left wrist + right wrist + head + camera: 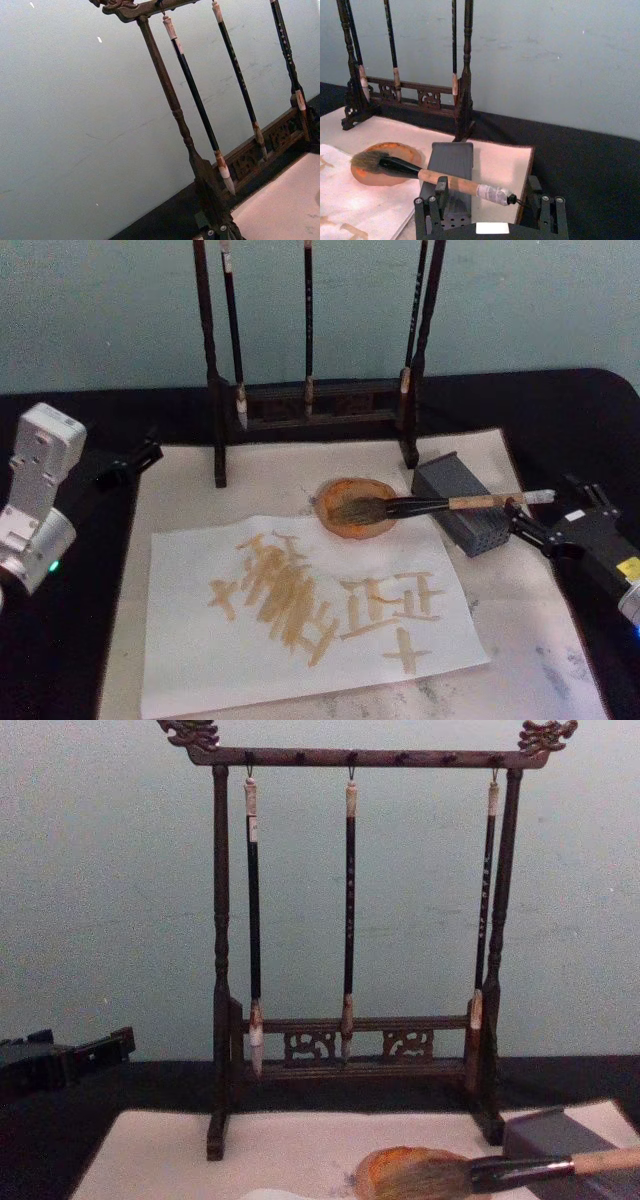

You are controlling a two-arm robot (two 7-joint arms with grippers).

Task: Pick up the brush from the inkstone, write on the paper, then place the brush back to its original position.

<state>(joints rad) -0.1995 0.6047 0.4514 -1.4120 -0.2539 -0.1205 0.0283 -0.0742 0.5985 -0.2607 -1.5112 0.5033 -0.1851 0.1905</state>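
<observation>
The brush lies with its bristles on the orange inkstone and its handle across a grey block; the taped handle end sits between the spread fingers of the right end effector, unclamped; the marked paper lies just before the inkstone; the left end effector rests at the worktop's far left; its fingers are apart.

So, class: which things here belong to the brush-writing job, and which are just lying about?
Job: brush, inkstone, paper, grey block under its handle, right gripper at handle's end, jaws open.
Lying about: rack of three slim brushes, felt mat, left gripper parked left.
</observation>
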